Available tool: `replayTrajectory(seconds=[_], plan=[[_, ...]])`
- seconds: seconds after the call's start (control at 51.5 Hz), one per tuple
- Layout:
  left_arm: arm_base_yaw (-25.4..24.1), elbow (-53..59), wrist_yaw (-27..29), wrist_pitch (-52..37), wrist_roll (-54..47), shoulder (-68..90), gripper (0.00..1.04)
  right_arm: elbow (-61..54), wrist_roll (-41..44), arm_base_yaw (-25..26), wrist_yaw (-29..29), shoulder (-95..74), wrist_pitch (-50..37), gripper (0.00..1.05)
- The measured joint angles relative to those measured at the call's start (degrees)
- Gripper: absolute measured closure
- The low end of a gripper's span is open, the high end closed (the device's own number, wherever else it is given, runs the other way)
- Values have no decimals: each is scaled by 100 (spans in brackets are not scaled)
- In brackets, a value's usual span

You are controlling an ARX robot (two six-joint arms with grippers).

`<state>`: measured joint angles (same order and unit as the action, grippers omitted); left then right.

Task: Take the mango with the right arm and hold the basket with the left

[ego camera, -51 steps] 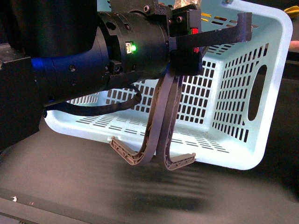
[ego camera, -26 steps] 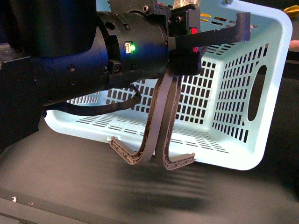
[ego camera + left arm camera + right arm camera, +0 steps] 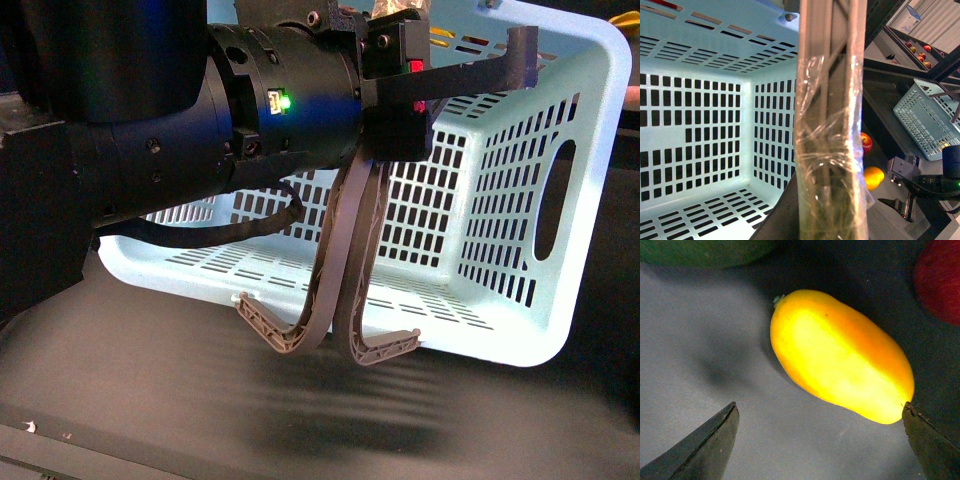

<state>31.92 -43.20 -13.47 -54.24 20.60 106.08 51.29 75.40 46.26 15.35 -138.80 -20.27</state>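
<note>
The light blue-green basket (image 3: 500,230) hangs tilted, open side towards the front camera. My left gripper (image 3: 400,110) is shut on its two grey-brown hoop handles (image 3: 345,270), held pressed together. In the left wrist view the handles (image 3: 830,125) are wrapped in clear film in front of the basket's slotted walls (image 3: 695,125). The yellow-orange mango (image 3: 840,357) lies on the grey surface, just ahead of my open right gripper (image 3: 820,440), between the lines of its dark fingertips (image 3: 705,450). It also shows in the left wrist view (image 3: 873,177), beside my right gripper (image 3: 905,192).
A red apple (image 3: 940,280) lies close beside the mango and also shows in the left wrist view (image 3: 866,142). A green object (image 3: 705,250) lies beyond the mango. A second blue-green basket (image 3: 930,120) stands past the right arm. My bulky left arm (image 3: 200,130) fills the front view's left.
The basket has swung very slightly to the right in the front view. The left arm and its hold on the handles look the same.
</note>
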Motion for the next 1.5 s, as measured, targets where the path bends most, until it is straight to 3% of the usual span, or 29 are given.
replayTrajectory(seconds=[0.583, 1.204, 1.496], plan=[[0, 0, 0, 0, 2, 0, 95, 1377, 111, -468, -319, -1043, 407, 8], [0, 0, 0, 0, 0, 0, 95, 1703, -122, -385, -306, -1261, 1012, 8], [0, 0, 0, 0, 0, 0, 95, 1799, -214, -358, -328, -1309, 861, 38]])
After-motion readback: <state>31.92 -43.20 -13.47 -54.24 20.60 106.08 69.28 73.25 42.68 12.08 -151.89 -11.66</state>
